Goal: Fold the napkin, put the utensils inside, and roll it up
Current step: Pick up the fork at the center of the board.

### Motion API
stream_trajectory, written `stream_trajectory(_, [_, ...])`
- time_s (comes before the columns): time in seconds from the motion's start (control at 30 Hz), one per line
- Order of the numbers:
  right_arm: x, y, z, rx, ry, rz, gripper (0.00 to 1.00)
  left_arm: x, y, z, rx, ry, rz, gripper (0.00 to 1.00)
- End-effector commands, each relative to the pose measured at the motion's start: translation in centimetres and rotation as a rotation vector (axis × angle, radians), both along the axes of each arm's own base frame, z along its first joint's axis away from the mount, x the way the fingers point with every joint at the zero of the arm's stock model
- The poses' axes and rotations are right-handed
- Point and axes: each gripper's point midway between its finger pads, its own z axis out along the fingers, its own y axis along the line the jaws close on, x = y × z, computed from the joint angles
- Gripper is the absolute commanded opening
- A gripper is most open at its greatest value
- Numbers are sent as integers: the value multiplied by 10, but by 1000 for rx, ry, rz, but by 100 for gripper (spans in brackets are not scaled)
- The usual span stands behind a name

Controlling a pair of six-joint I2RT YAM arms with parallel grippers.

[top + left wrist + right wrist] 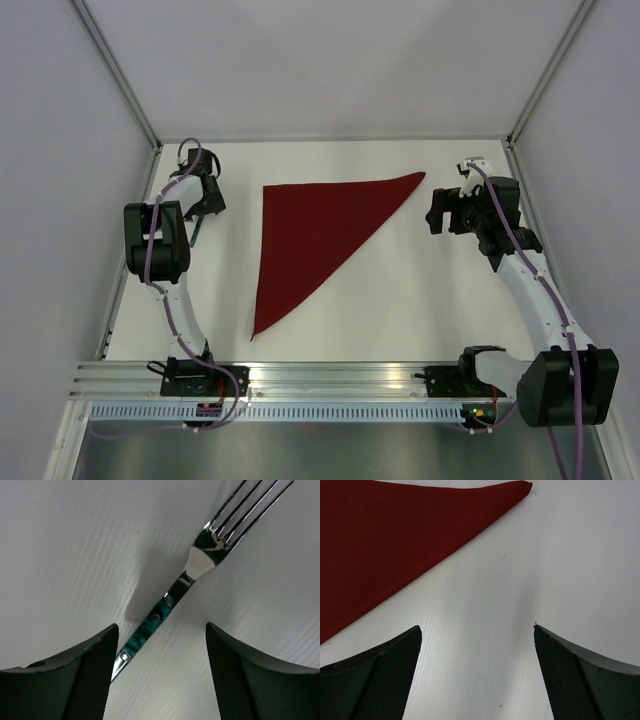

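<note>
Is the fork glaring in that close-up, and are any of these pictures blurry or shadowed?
Left wrist: the fork mirrors bright and dark patches on its metal neck, and a soft shadow falls left of its handle. Right wrist: even light, the napkin sharp, with no glare. Top external: flat, even lighting, things small but clear.

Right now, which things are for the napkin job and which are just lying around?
For the job:
- red napkin, folded into a triangle
- fork, lying flat between the fingers of the open left gripper

Just there:
- white table
- metal rail at its near edge
</note>
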Motion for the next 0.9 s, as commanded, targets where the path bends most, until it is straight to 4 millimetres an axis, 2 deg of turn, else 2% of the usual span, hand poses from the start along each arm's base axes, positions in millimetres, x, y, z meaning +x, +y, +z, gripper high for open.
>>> stream_trajectory(0.0, [-1,1,12,8,-25,2,98,6,10,0,-4,18,-32,74])
stream_trajectory(0.17, [0,1,10,5,-20,2,98,3,8,-16,-71,44,-32,69])
stream_trajectory(0.23, [0,1,8,5,-15,4,98,3,4,-19,-96,48,-41,61])
stream_trajectory(0.37, [0,1,7,4,-14,3,98,3,-9,-29,-165,61,-56,43])
stream_trajectory(0.4, [0,1,5,4,-10,4,98,2,-10,-31,-176,63,-54,35])
stream_trajectory(0.47, [0,0,6,3,-11,2,98,0,-15,-35,-205,72,-56,28])
stream_trajectory(0.5, [1,1,6,4,-11,1,98,0,-17,-37,-211,75,-60,18])
stream_trajectory(0.57, [0,0,4,2,-8,1,98,0,-19,-36,-225,73,-68,8])
stream_trajectory(0.6, [0,0,3,1,-5,-2,98,1,-20,-33,-226,68,-76,2])
stream_trajectory(0.7, [1,0,3,1,-5,-1,98,9,-24,-15,-235,24,-113,2])
stream_trajectory(0.87, [2,0,1,0,1,-2,98,29,-35,50,-262,-121,-210,2])
